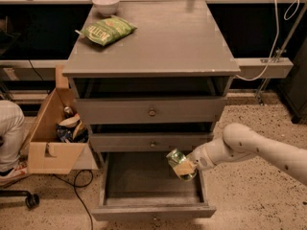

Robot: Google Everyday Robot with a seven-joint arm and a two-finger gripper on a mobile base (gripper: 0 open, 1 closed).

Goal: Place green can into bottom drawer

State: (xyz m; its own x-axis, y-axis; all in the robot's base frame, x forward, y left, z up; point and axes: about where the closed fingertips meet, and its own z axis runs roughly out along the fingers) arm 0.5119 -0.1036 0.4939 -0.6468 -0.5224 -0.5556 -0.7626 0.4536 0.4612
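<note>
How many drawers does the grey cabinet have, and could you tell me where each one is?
3, stacked: the top drawer, the middle drawer beneath it, and the bottom drawer pulled open at floor level, where the gripper holds the green can over its right side.

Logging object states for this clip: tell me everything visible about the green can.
The green can is a small metal drink can, green with pale markings and a silvery end. It is tilted and held in the shut gripper, in the air above the right side of the open bottom drawer. Only the gripper touches it.
</note>
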